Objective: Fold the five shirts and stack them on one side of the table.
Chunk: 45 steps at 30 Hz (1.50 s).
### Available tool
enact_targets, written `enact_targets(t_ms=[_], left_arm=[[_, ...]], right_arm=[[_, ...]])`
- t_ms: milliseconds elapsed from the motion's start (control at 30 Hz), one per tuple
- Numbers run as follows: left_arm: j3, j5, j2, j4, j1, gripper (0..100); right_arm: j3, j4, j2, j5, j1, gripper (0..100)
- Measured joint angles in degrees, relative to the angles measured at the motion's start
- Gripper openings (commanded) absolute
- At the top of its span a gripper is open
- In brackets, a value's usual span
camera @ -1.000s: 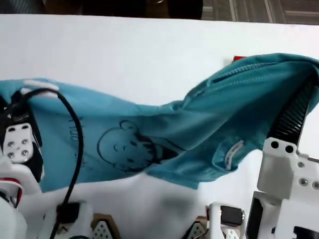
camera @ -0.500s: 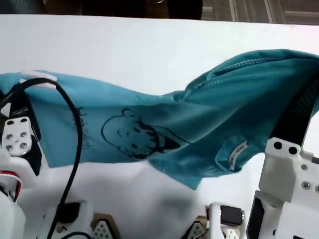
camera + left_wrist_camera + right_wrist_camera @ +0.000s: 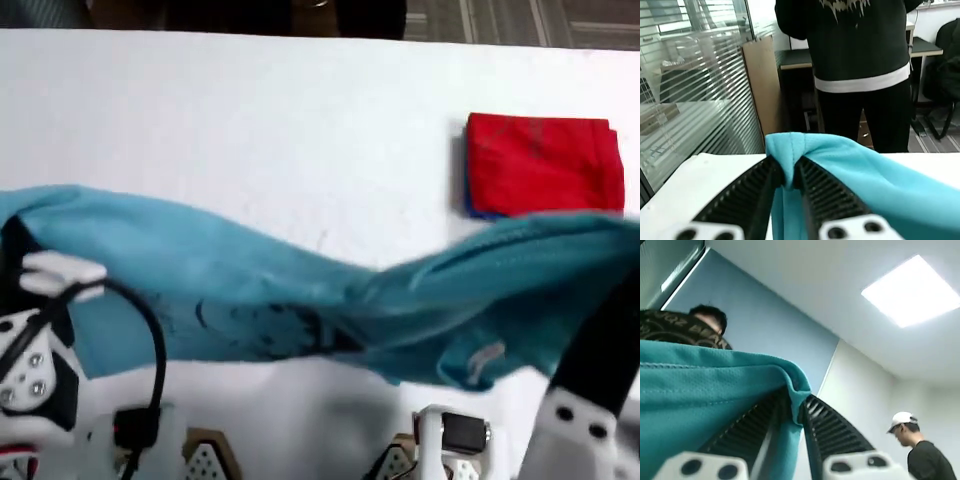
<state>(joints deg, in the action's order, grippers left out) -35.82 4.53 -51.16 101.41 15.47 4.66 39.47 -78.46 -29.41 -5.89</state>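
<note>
Teal shirt (image 3: 300, 290) hangs stretched across the near half of the tabletop (image 3: 250, 100), running from the left edge to the right edge. It is held up at both ends and sags in the middle. A dark print (image 3: 262, 335) shows on its lower fold, and a white label (image 3: 487, 358) hangs towards its right end.

Surroundings: a folded red shirt (image 3: 543, 163) lies near the far right corner of the tabletop, with a blue edge (image 3: 470, 210) showing beneath it. In the high view the teal shirt's raised right end covers the near edge of that red stack. A black cable (image 3: 152, 345) loops in front of the teal shirt at the left end, crossing part of the fabric.

Left gripper (image 3: 788, 175): both ribbed fingers are pinched on a bunched fold at the shirt's left end, with cloth rising between them. The left arm (image 3: 35, 370) stands at the near left corner.

Right gripper (image 3: 796, 407): its fingers are clamped on a hem fold at the shirt's right end and are tilted upward. The right arm (image 3: 592, 400) rises from the near right corner, its dark fingers showing in front of the fabric.
</note>
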Motion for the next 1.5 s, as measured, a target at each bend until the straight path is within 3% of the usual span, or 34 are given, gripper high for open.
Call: enact_targets(t_ms=[200, 333, 533, 800, 933, 1133, 1367, 1500], left_arm=[[1.32, 0.00, -0.18, 0.00, 0.00, 3], [9.49, 0.00, 4.66, -1.05, 0.09, 3], [19.43, 0.00, 24.26, -8.26, -0.09, 3], [19.25, 0.09, 49.85, -19.25, -0.09, 3], [12.40, 0.09, 60.92, -21.10, -0.09, 3], [-3.52, 0.09, 76.66, -17.67, -0.09, 3], [-19.16, 0.00, 91.78, -3.69, -0.09, 3], [-21.89, 3.60, 94.07, -0.18, -0.09, 3]], right_arm=[[-0.09, 0.44, 1.41, 0.00, 0.00, 1.8], [0.79, -0.26, 10.64, 0.00, 0.18, 1.8], [6.59, -2.73, 31.03, 0.09, 4.66, 1.8], [9.23, -11.34, 57.58, 0.00, 9.41, 1.8], [9.14, -16.18, 68.75, 0.09, 9.49, 1.8], [7.82, -14.59, 74.20, 0.09, 9.49, 1.8], [7.82, 1.67, 74.29, 0.00, 9.49, 1.8], [7.82, 9.41, 74.29, 0.00, 9.49, 1.8]])
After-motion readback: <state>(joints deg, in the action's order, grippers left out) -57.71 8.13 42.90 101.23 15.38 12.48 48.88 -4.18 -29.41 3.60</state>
